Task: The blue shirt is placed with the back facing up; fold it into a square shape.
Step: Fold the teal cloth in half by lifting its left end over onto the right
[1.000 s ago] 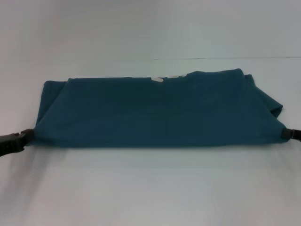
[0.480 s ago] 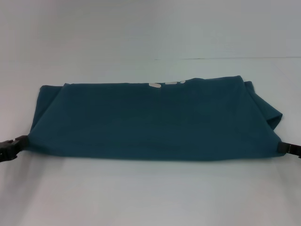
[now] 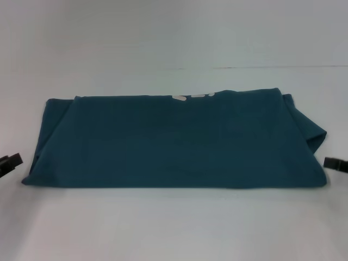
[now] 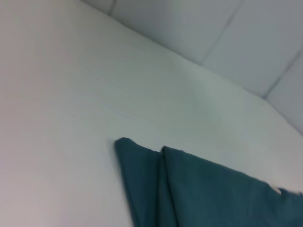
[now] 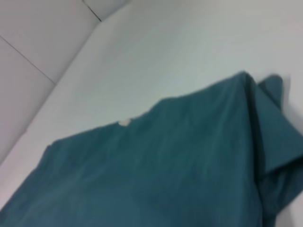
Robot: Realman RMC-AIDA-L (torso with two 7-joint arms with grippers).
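The blue shirt [image 3: 174,141] lies flat on the white table as a wide folded band, its front fold edge towards me. A sleeve sticks out at its right end [image 3: 312,130]. My left gripper [image 3: 11,163] sits open at the far left edge, just clear of the shirt's front left corner. My right gripper [image 3: 334,163] is open at the far right edge, a little off the front right corner. Neither holds any cloth. The left wrist view shows the shirt's corner [image 4: 213,194]; the right wrist view shows the shirt's broad top [image 5: 156,175].
The white table [image 3: 174,228] runs all around the shirt, with a seam line at the back [image 3: 261,67]. A small white label [image 3: 179,98] shows at the shirt's far edge.
Both grippers have let go of the shirt's front corners and drawn outwards. The front edge has dropped flat onto the table, slightly nearer to me.
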